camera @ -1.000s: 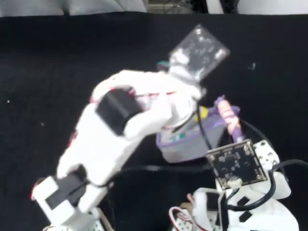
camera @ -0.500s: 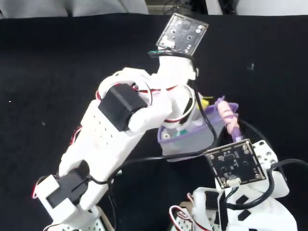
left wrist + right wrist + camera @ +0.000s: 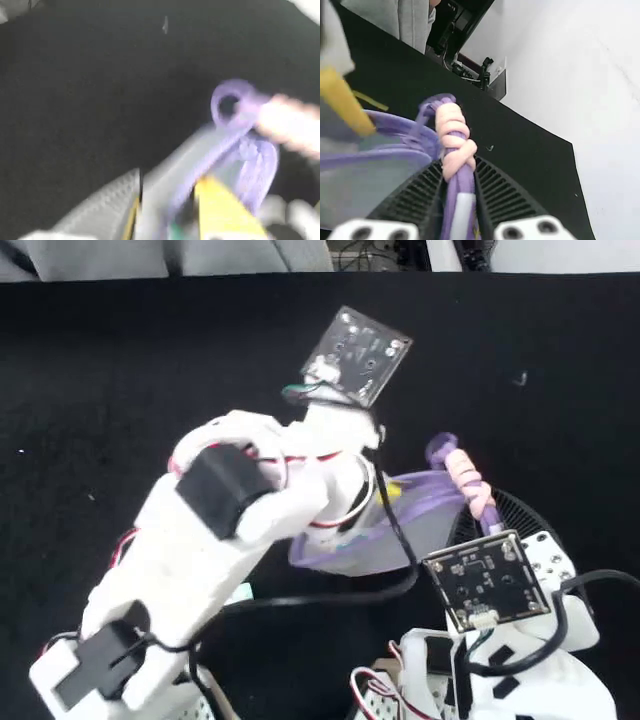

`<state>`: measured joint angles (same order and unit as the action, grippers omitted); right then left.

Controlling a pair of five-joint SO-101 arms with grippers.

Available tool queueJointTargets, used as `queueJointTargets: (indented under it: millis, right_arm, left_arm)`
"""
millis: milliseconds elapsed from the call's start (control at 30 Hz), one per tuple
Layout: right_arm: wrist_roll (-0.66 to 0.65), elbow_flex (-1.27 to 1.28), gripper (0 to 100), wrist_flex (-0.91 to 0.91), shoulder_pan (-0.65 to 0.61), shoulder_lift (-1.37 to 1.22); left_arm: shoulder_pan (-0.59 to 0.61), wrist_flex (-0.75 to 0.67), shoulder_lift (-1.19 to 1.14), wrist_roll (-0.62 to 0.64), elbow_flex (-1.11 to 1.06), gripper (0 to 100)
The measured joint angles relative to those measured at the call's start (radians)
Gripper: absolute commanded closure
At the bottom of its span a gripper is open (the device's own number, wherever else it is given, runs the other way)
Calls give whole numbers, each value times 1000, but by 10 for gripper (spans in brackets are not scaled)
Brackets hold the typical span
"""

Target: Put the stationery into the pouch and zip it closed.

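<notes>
A purple pouch hangs above the black table between the two arms. Its purple strap, wrapped in pink, runs between the black ribbed fingers of my right gripper, which is shut on it. In the high view the strap rises from the right gripper. My left gripper sits at the pouch's rim, blurred, with a yellow piece beside the purple edge. That yellow piece peeks out under the left arm. The strap's ring lies beyond it.
The black tablecloth stretches wide to the left and back. The left arm's camera board stands above the pouch. The right arm's camera board and cables crowd the near right corner. A white wall lies behind the table.
The left arm has swung to the left and its wrist has tilted back. The pouch's near-left edge has stretched leftward with it. The right arm has kept still on the strap.
</notes>
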<state>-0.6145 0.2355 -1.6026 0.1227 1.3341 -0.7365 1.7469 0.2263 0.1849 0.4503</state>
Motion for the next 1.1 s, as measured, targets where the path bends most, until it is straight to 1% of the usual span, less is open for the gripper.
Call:
queueJointTargets:
  millis: [67, 133, 267, 400, 533, 700, 933, 1033, 1100]
  right_arm:
    - [0, 0, 988, 0, -2, 0]
    - [0, 2, 988, 0, -2, 0]
    - [0, 5, 988, 0, -3, 0]
    - [0, 6, 988, 0, -3, 0]
    - [0, 6, 988, 0, -3, 0]
    - [0, 6, 988, 0, -3, 0]
    - [0, 6, 988, 0, -3, 0]
    - [0, 6, 988, 0, -3, 0]
    - [-5, 6, 988, 0, -3, 0]
  left_arm:
    - [29, 3, 9, -25, -127, 827]
    - [64, 5, -9, -77, -193, 827]
    - [137, 8, 17, -137, -210, 827]
    - [153, 8, 78, -198, -215, 827]
    - [160, 8, 163, -210, -210, 827]
    - [161, 3, 242, -213, -81, 827]
    - [163, 8, 331, -166, 258, 827]
    - [181, 8, 345, -164, 284, 827]
    - [236, 8, 345, -164, 270, 827]
